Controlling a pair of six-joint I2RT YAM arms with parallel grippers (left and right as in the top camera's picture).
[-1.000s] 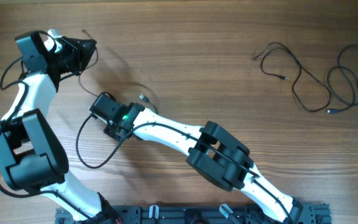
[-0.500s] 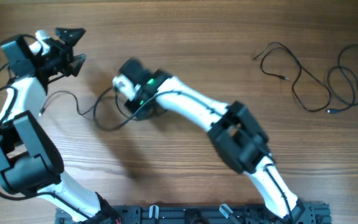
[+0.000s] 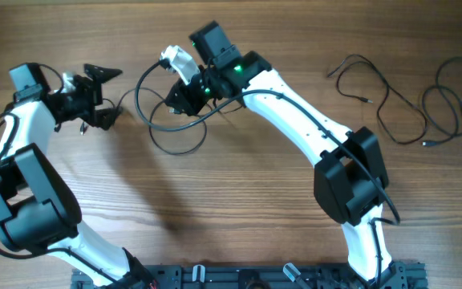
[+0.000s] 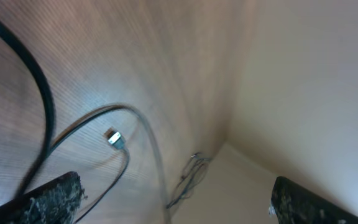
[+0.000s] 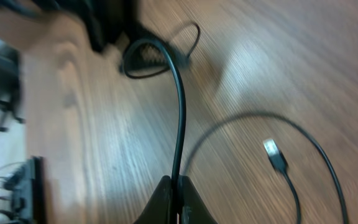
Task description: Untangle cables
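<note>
One black cable lies in loose loops on the wooden table, left of centre. My right gripper is above the loops and shut on this cable. In the right wrist view the cord runs straight out from the closed fingertips, and its silvery plug lies on the wood. My left gripper stands open just left of the loops, holding nothing. The left wrist view shows both fingers wide apart, with the cable and a plug lying beyond them. Two more cables lie spread at the far right.
The second loose cable reaches close to the table's right edge. Thicker black arm wires hang by the left arm. Both arm bases and a black rail sit along the front edge.
My left gripper has opened and let go of the cable. The right arm has swung toward the back and to the right, dragging the cable with it.
</note>
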